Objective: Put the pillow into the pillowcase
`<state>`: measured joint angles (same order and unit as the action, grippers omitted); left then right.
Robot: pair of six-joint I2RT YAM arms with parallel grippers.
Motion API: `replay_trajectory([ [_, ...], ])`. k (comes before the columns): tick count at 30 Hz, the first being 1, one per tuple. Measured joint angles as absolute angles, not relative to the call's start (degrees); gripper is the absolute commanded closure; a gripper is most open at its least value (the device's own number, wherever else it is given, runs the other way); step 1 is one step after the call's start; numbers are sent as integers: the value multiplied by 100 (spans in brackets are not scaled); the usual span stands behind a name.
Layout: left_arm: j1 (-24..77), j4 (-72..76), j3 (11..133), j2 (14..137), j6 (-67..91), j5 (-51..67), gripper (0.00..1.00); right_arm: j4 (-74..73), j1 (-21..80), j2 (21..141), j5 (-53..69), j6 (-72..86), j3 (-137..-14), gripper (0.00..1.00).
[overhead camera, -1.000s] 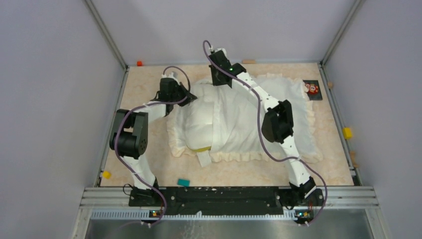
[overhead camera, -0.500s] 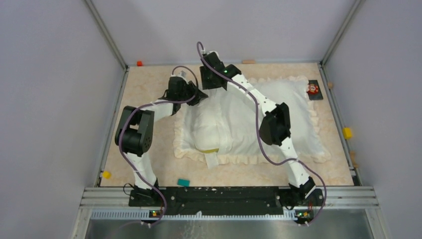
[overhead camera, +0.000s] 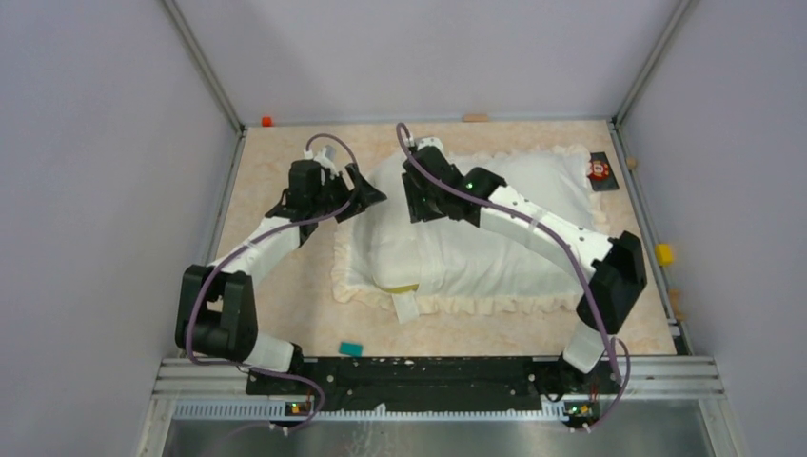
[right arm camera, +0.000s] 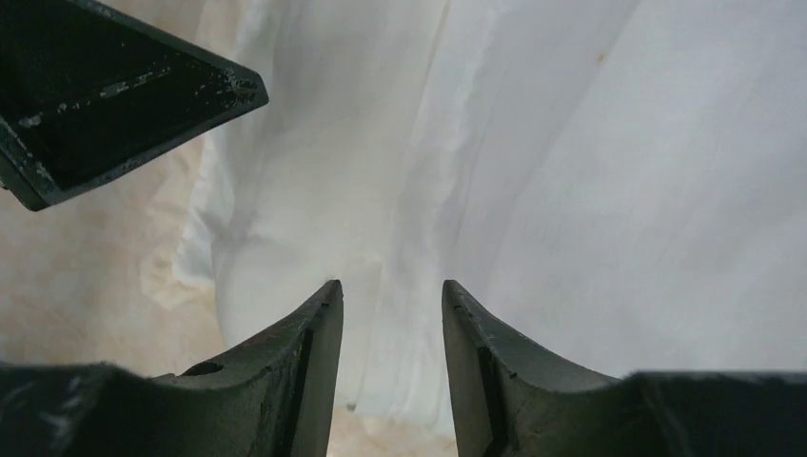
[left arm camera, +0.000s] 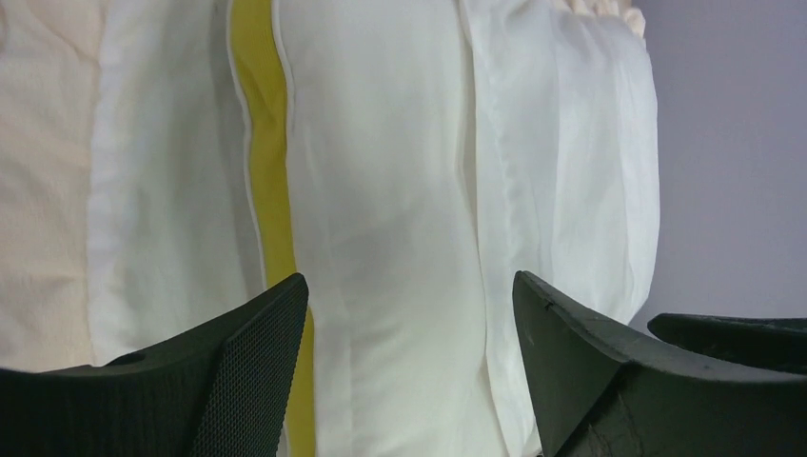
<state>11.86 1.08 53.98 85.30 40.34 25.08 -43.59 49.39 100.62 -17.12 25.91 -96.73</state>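
Top external view: on the tabletop (overhead camera: 276, 190) lies the pillowcase (overhead camera: 533, 257), with the pillow (left arm camera: 262, 171) mostly inside and its yellow edge showing. Both look soft and light, so pinch the case hem. Left fingers (left arm camera: 247, 362) and right fingers (right arm camera: 285, 371) stand apart, empty.

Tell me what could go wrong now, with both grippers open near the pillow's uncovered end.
1. Neither the left gripper nor the right gripper holds the pillowcase, so it may slip back off the pillow.
2. The yellow band is uncovered; a grasp there might pinch pillow and cloth together.
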Motion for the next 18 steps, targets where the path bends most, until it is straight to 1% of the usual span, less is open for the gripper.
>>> replay_trajectory([
  [2, 1243, -36, 5054, 8191, 3948, 2611, 17, -4300, 5192, 9662, -1758, 2786, -9131, 59],
  [5, 1413, -274, 4615, 7898, 3874, 2657, 18, -4204, 5483, 9426, -1826, 3035, -8541, 58],
  [8, 1645, -388, 4198, 7693, 3883, 2657, 26, -4080, 5618, 9415, -1772, 3229, -7996, 58],
  [11, 1841, -366, 4003, 7666, 3913, 2644, 36, -4082, 5625, 9437, -1767, 3367, -7679, 57],
  [12, 1900, -342, 3966, 7666, 3935, 2622, 41, -4069, 5623, 9452, -1776, 3409, -7647, 56],
  [15, 2036, -126, 3905, 7723, 3975, 2532, 63, -3977, 5625, 9483, -1817, 3468, -7647, 57],
  [16, 2064, -64, 3892, 7762, 4027, 2508, 72, -3944, 5625, 9496, -1822, 3474, -7647, 57],
  [17, 2088, 21, 3865, 7817, 4058, 2475, 78, -3907, 5625, 9518, -1822, 3476, -7647, 61],
  [18, 2110, 110, 3824, 7856, 4084, 2453, 84, -3868, 5625, 9539, -1820, 3476, -7647, 68],
])
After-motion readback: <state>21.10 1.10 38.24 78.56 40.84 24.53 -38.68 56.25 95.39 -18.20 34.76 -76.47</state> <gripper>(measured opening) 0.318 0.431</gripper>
